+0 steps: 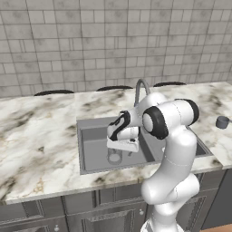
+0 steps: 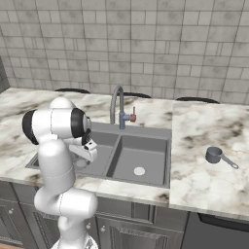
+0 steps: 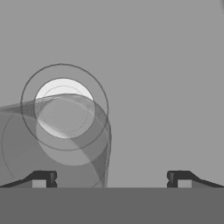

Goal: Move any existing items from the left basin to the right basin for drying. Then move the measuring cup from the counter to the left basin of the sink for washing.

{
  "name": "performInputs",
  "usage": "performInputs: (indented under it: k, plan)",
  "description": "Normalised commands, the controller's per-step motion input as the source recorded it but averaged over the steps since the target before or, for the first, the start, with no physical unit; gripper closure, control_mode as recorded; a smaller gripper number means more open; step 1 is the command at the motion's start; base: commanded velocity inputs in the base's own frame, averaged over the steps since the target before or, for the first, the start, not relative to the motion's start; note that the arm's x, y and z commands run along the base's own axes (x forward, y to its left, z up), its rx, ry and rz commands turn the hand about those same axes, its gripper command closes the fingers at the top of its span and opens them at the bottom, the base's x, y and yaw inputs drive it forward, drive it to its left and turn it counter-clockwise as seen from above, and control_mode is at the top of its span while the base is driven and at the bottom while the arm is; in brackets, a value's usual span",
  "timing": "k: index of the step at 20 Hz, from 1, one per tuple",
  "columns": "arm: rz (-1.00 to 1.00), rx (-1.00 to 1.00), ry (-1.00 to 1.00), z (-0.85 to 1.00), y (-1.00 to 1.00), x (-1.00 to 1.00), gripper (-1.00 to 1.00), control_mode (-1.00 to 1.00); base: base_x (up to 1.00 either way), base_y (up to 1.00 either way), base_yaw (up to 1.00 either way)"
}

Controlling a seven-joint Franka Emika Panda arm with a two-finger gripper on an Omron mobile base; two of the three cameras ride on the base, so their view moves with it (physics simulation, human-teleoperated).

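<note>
The see-through tumbler [image 1: 114, 157] stands on the floor of the left basin [image 1: 95, 149], over its pale drain [image 3: 63, 107]. My gripper [image 1: 123, 148] hangs open just above it, low inside that basin. In the hand view the tumbler [image 3: 65, 144] sits at the lower left, overlapping the left fingertip [image 3: 43, 178], and most of the gap across to the right fingertip [image 3: 179, 178] is bare basin floor. The right basin [image 2: 141, 155] holds nothing but its drain [image 2: 139, 170]. The dark measuring cup [image 2: 214, 154] rests on the counter [image 2: 204, 131] right of the sink, handle pointing right.
The arched steel faucet [image 2: 116, 104] rises behind the divider between the basins, close to my arm. The basin walls enclose the gripper on the near and left sides. Tiled wall runs behind the counter.
</note>
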Motion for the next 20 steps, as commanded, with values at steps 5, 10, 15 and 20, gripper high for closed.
performInputs:
  k: [5,10,15,20]
  plan:
    - [0.00,0.00,0.00,-0.05,0.00,0.00,-1.00,-1.00,0.00,0.00,0.00]
    - [0.00,0.00,0.00,-0.07,0.00,0.00,-1.00,-1.00,0.00,0.00,0.00]
    - [0.00,0.00,0.00,-0.09,0.00,0.00,-1.00,-1.00,0.00,0.00,0.00]
    - [0.00,0.00,0.00,-0.10,0.00,0.00,-1.00,-1.00,0.00,0.00,0.00]
